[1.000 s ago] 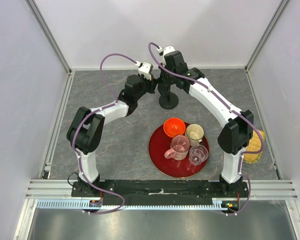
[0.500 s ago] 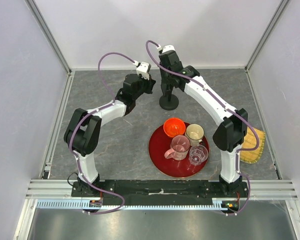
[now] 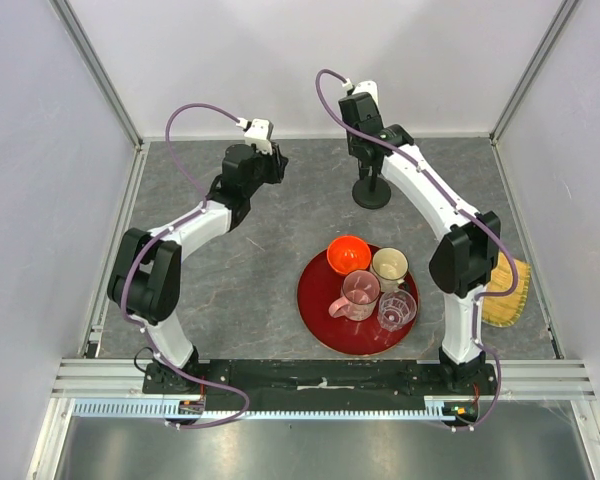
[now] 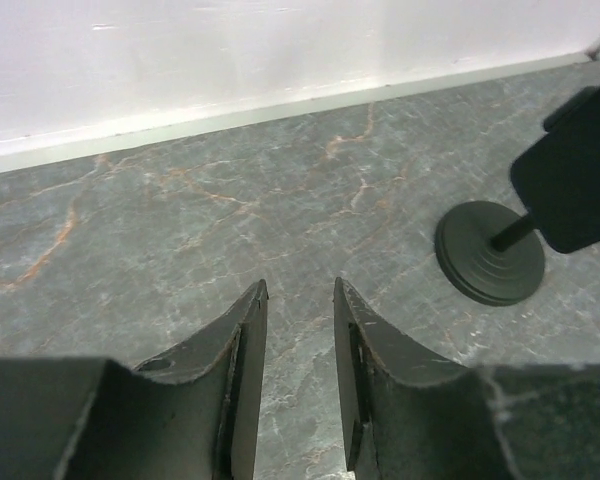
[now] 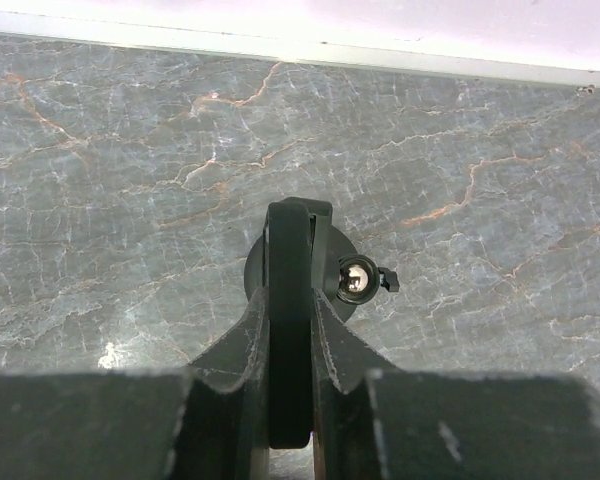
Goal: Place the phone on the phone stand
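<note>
My right gripper is shut on the phone, which I see edge-on between the fingers. It sits right over the phone stand, whose round base and shiny ball joint show behind it. In the top view the right gripper is above the stand at the back of the table; the phone is hidden there. My left gripper is open and empty over bare table, well left of the stand and the phone. In the top view it is at the back left.
A red tray at the table's middle front carries an orange bowl, a cream cup, a pink cup and a clear glass. A yellow cloth lies at the right edge. White walls stand close behind.
The right gripper has moved right with the phone, and the stand's base now stands further right too. The left arm has drawn back to the left, away from the stand.
</note>
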{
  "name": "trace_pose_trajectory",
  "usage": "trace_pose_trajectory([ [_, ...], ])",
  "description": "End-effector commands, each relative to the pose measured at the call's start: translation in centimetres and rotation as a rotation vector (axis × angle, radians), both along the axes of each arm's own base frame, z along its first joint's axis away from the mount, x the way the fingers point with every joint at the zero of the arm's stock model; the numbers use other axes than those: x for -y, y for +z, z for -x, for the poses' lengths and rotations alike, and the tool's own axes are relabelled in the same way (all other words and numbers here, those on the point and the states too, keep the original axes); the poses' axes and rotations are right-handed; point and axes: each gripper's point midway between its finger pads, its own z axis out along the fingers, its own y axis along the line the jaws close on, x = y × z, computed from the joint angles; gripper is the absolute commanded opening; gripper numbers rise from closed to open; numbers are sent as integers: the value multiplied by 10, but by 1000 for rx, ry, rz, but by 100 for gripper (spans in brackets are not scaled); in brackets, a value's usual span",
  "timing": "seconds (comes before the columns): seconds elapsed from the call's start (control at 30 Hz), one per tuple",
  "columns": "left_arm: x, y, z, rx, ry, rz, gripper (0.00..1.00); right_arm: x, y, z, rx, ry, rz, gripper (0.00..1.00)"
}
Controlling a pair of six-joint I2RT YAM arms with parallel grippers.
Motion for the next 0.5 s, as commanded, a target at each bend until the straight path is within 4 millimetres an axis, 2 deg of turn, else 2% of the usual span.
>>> trace_pose_trajectory([
  [0.0, 17, 18, 3, 36, -97, 80, 40, 15, 2, 9, -26, 21, 28, 11],
  [0.07, 24, 20, 4, 32, -132, 96, 40, 20, 4, 7, -20, 6, 18, 12],
  [0.2, 36, 16, 2, 2, -204, 111, 40, 21, 10, 9, -13, 17, -2, 0],
  [0.23, 50, 2, 5, -35, -292, 117, 40, 16, 12, 10, -12, 51, -18, 0],
  [0.27, 59, 13, 3, -16, -351, 125, 40, 14, 16, 11, 4, 95, -21, 0],
  [0.3, 68, 11, 7, -20, -418, 129, 40, -5, 15, 15, -10, 217, -53, 0],
  [0.33, 82, 4, 18, -37, -538, 134, 40, -13, 14, 19, -18, 290, -61, 0],
  [0.37, 87, 8, 20, -32, -581, 137, 40, -11, 12, 25, -30, 380, -8, 0],
  [0.4, 90, 12, 24, -18, -616, 140, 40, -15, 11, 29, -40, 450, -16, 0],
  [0.43, 90, 21, 28, 9, -631, 150, 40, -29, 11, 38, -50, 559, -58, 0],
  [0.47, 87, 16, 32, 3, -624, 155, 40, -29, 14, 43, -45, 620, -71, 0],
])
